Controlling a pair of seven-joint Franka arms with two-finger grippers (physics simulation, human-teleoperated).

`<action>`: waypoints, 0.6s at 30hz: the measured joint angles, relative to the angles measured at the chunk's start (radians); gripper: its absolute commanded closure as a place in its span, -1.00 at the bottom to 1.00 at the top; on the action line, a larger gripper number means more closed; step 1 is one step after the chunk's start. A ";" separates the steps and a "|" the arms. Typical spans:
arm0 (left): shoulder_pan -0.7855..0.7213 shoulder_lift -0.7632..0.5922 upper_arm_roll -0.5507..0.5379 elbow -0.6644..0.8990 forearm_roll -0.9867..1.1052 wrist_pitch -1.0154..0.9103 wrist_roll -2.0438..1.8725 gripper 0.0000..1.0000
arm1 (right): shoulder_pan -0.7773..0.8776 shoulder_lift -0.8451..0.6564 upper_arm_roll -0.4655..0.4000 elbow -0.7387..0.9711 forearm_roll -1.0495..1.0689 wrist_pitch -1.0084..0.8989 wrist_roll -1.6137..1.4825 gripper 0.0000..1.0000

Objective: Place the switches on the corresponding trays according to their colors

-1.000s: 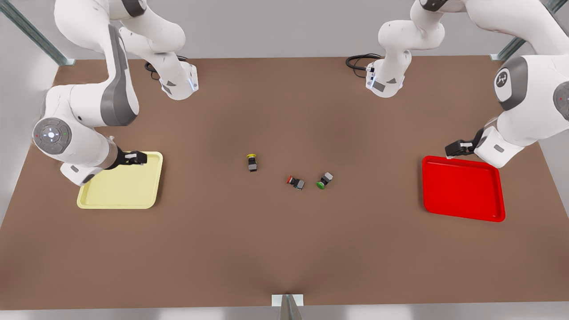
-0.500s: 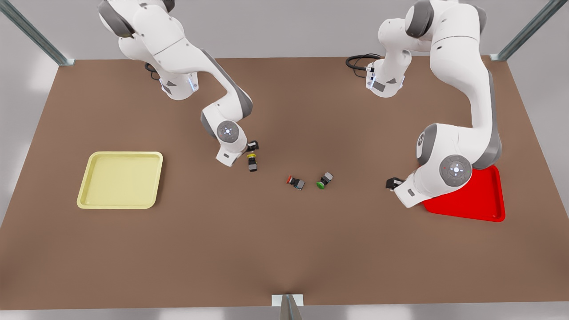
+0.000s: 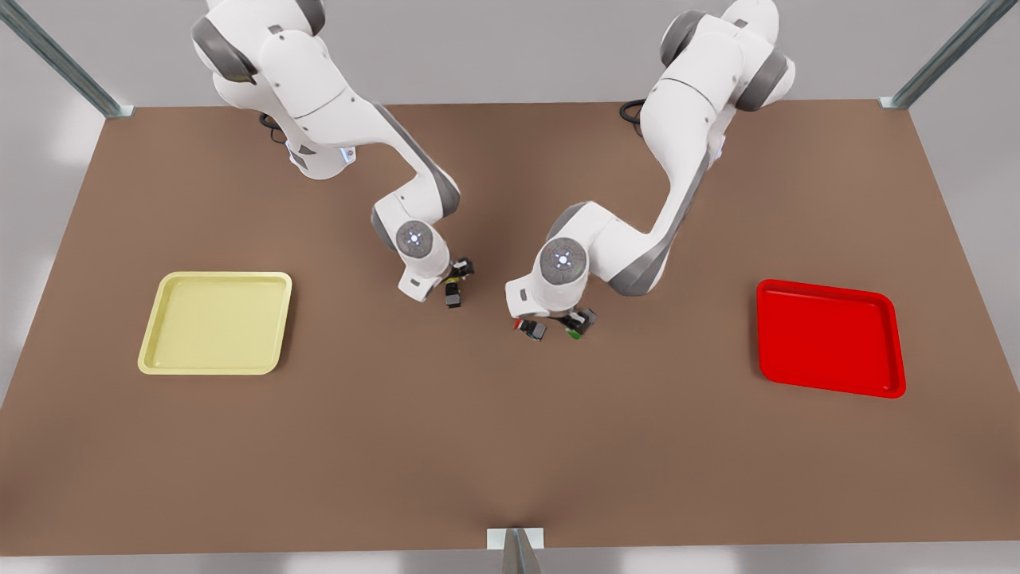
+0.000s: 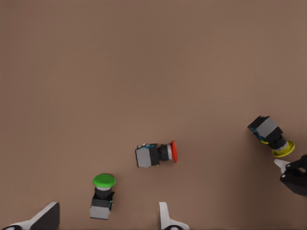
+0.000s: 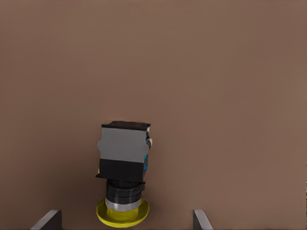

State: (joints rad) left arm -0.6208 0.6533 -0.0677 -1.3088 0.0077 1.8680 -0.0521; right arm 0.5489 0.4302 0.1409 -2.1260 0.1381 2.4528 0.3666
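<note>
green-capped switch — just beside red switch

The front view looks steeply down on the whole brown tabletop from high at its near edge. The left wrist view looks straight down from fairly close; the right wrist view sits much closer. All three share the small yellow-capped push-button switch lying on its side.

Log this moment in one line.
left end effector open above red switch, green switch | right end effector open above yellow switch | yellow tray, red tray without switches
</note>
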 measured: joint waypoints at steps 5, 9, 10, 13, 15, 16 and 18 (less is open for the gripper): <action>-0.042 0.116 0.008 0.058 -0.003 0.112 0.019 -1.00 | 0.001 0.028 -0.024 0.027 -0.006 0.006 -0.009 -1.00; -0.040 0.141 0.009 0.057 -0.008 0.126 -0.002 -1.00 | 0.021 0.080 -0.024 0.092 -0.006 -0.002 0.006 -1.00; -0.038 0.144 0.009 0.056 -0.010 0.126 0.009 -1.00 | 0.030 0.086 -0.027 0.098 -0.005 0.001 0.006 -1.00; -0.032 0.143 0.008 0.054 -0.010 0.125 0.019 -1.00 | 0.033 0.114 -0.037 0.125 -0.005 0.003 0.006 -1.00; -0.031 0.141 0.008 0.054 -0.011 0.114 0.003 -1.00 | 0.032 0.116 -0.038 0.125 -0.006 0.005 0.006 -1.00; -0.030 0.138 0.011 0.053 -0.012 0.110 -0.013 -1.00 | 0.034 0.120 -0.038 0.126 -0.006 0.005 0.005 -1.00; -0.021 0.135 0.024 0.052 -0.012 0.109 0.099 -1.00 | 0.088 0.130 -0.082 0.130 -0.006 0.006 0.005 -1.00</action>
State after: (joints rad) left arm -0.6418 0.7886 -0.0438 -1.2564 -0.0043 1.9773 0.0473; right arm 0.6370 0.5607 0.0593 -1.9957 0.1319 2.4590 0.3713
